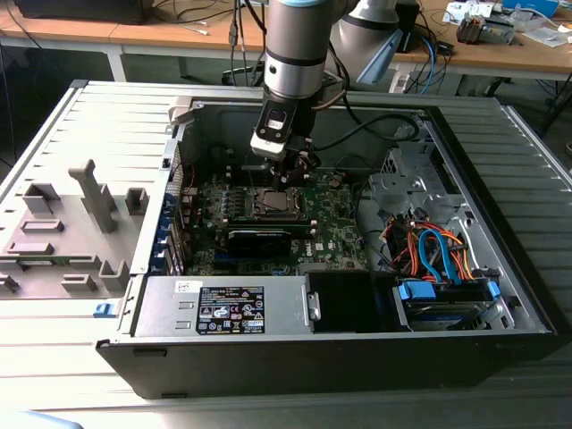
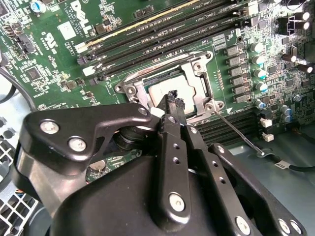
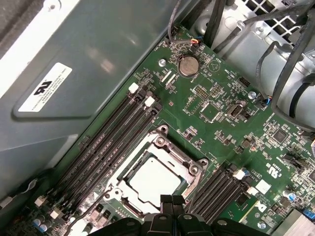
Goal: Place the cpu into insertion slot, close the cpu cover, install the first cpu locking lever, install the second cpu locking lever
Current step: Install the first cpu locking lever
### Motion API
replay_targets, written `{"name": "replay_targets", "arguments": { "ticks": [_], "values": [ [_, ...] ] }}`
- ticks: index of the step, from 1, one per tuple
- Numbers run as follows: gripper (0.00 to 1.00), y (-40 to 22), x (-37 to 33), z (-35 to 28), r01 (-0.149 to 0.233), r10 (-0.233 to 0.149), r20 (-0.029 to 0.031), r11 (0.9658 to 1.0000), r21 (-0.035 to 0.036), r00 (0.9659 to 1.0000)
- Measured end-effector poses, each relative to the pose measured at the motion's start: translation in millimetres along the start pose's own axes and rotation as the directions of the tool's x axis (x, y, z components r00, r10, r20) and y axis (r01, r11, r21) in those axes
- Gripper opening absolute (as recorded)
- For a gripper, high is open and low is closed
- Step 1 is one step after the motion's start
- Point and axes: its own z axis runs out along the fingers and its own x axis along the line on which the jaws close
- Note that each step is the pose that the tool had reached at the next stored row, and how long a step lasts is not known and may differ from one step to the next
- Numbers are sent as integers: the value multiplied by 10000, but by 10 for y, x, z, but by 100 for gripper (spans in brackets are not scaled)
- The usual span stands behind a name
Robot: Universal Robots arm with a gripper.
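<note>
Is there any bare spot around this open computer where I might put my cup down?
Bare ribbed table on the exterior view's right of the case, and along its front. Crowded: grey holders at that view's left, the pincer over the motherboard.

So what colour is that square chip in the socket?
The chip is silvery-grey on top; the first wrist view shows it best.

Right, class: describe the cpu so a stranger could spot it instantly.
Find the green motherboard inside the open computer case. Beside its long black memory slots sits the square metal cpu cover; the cpu is the plain silvery-grey square in its cut-out, smooth among cluttered parts.
</note>
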Motion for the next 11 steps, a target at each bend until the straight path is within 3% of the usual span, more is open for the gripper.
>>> {"name": "replay_targets", "arguments": {
  "ticks": [11],
  "values": [
    [11, 0, 0, 0, 147, -147, 8, 9999, -2, 9999]
  ]
}}
